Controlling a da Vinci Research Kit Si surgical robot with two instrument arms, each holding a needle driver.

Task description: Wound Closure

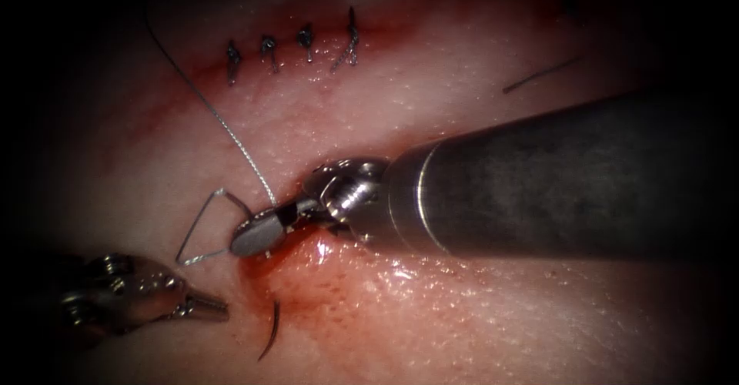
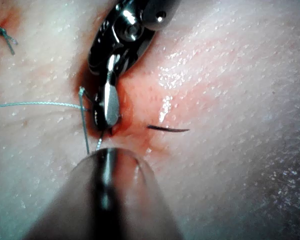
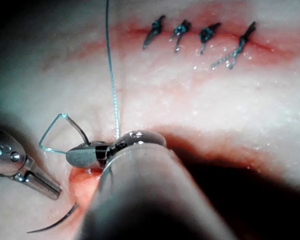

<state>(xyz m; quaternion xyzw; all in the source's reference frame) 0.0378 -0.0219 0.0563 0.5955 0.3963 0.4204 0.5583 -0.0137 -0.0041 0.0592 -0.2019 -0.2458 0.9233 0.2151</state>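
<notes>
My right tool (image 1: 248,239) comes in from the right and lies low over the red, wet left end of the cut (image 1: 323,258). Its jaws are shut on the dark curved needle (image 1: 239,204) near its thread end. Another stretch of the needle (image 1: 270,331) shows below the jaws, coming out of the tissue (image 1: 462,323), so its middle is buried. The thread (image 1: 202,96) forms a small loop (image 1: 196,235) left of the jaws and runs away to the upper left. My left tool (image 1: 214,306) hovers at the lower left, jaws shut and holding nothing.
Several dark knotted stitches (image 1: 292,46) close an earlier line at the top. A short cut end of thread (image 1: 539,73) lies at the upper right. Red fluid (image 1: 315,277) pools beneath the right tool's wrist, whose thick shaft (image 1: 554,177) covers the cut's right part.
</notes>
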